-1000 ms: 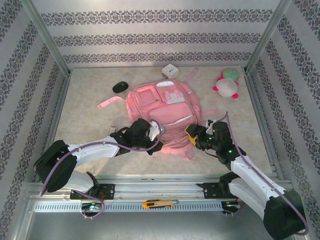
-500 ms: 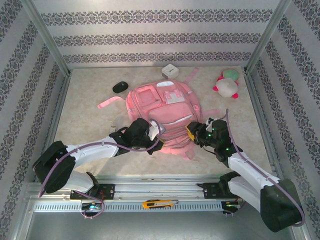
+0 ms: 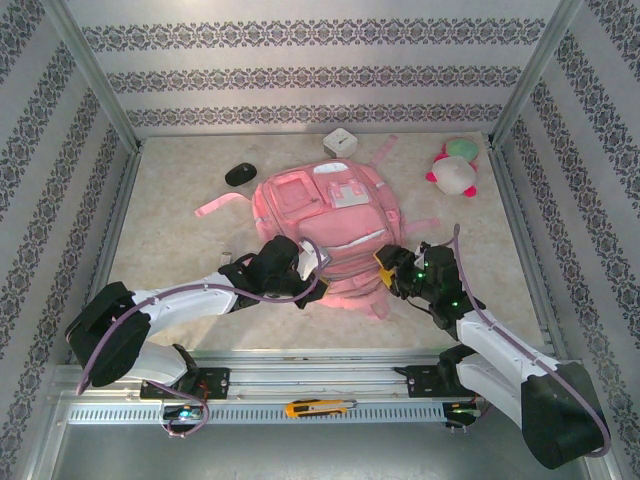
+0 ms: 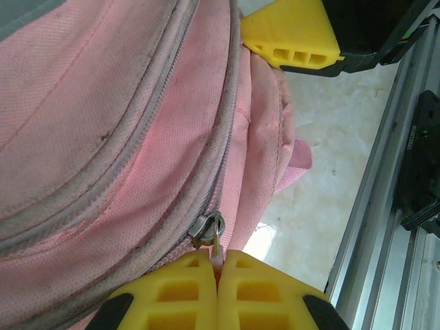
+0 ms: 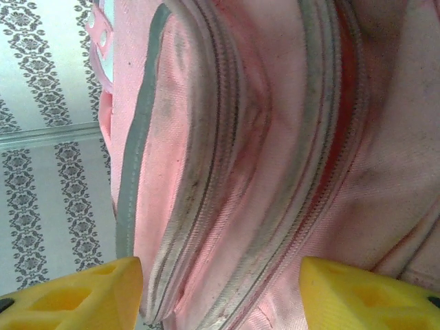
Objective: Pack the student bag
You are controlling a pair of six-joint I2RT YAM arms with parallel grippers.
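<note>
1. The left gripper (image 4: 218, 265) has its two yellow jaws pressed tight together. They pinch the little zipper pull (image 4: 212, 237) of the student bag (image 3: 325, 215).
2. The right gripper (image 5: 220, 275) has its jaws wide apart. Pink bag cloth lies between them, but they do not squeeze it.
3. The bag lies flat in the middle of the table (image 3: 170, 230) with its pockets facing up. Its near end is between the two grippers.
4. The step now looks like opening the zipper. Pull the tab along the zipper line, not up and away, or it may slip out of the jaws.
5. The right gripper should close on the cloth beside the zipper. Then the bag will not slide along with the pull.
6. Go slowly round the bend in the zipper.
7. The plush toy (image 3: 455, 170) and the black mouse (image 3: 240, 174) lie well apart from the grippers, on the far side of the bag.
</note>
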